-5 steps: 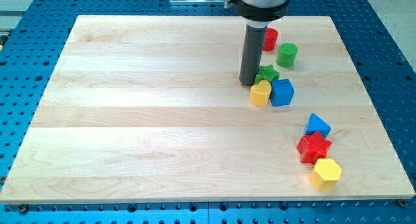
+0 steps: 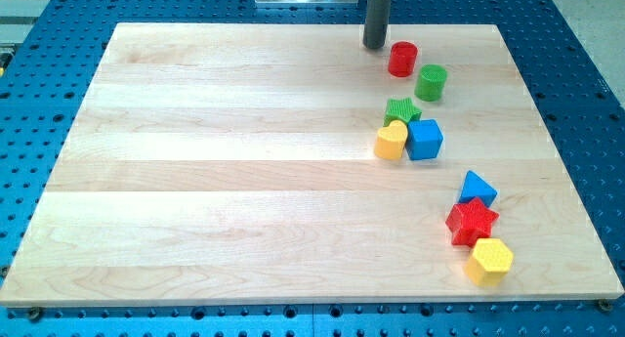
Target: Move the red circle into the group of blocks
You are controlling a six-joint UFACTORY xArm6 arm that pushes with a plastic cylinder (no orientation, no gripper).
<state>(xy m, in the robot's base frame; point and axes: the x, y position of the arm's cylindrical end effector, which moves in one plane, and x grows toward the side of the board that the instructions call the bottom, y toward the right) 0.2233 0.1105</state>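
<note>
Near the view's top edge of the bench [image 2: 234,181], my tip [image 2: 375,46] is resting on the wood, just to the upper left of the red circle [image 2: 402,60]. A small gap is showing between them, so my tip is not touching this block. I am carrying no gripper, only a straight dark rod, so nothing is open, closed or clamped on anything.

The red circle is standing upright near the top edge, in the right half of the board. Just to its lower right, the green circle [image 2: 431,83] is standing, close to it but apart from it.

Below these two, a group of three blocks is sitting together: the green star [image 2: 400,110] is at the top, the yellow heart [image 2: 391,141] is touching it from below left, and the blue cube [image 2: 424,139] is lying just beside the heart on the right.

Farther toward the view's bottom right, well apart from the first group, three more blocks are making a short column: the blue triangle [image 2: 477,189], the red star [image 2: 472,221] under it, and the yellow hexagon [image 2: 489,260] at the lowest place. They are looking to touch one another.
</note>
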